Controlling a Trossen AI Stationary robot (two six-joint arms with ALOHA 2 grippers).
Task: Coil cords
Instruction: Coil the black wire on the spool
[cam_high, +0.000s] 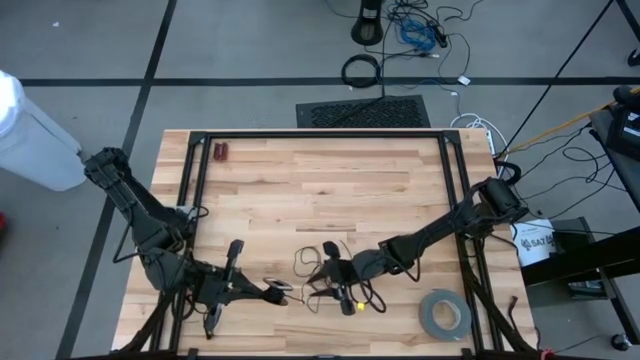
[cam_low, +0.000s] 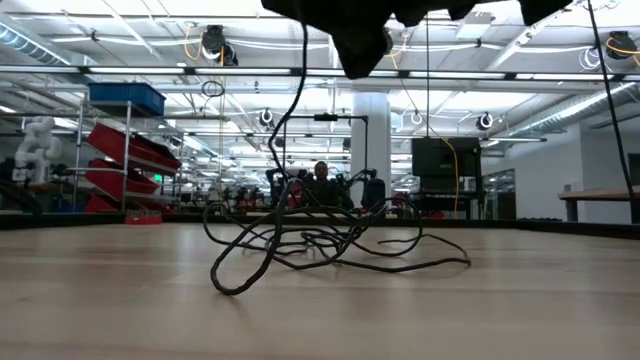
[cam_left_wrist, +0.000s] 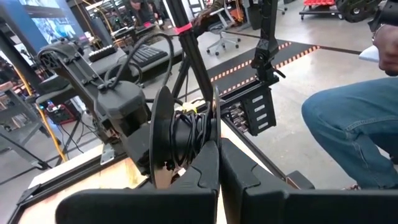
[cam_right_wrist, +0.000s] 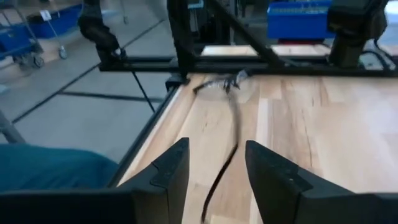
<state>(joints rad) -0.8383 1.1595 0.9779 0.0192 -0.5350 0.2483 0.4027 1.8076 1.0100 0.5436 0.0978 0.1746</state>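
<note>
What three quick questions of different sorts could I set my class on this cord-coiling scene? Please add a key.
1. True or false: the thin black cord already lies in a neat round coil.
2. Multiple choice: the right hand is (A) open with a strand of cord running between its fingers, (B) shut on the tape roll, (C) out of sight.
3. Short answer: which object lies on the table beside the right arm, near the front edge?

Key:
1. False: it sprawls in loose tangled loops.
2. A.
3. The grey tape roll.
</note>
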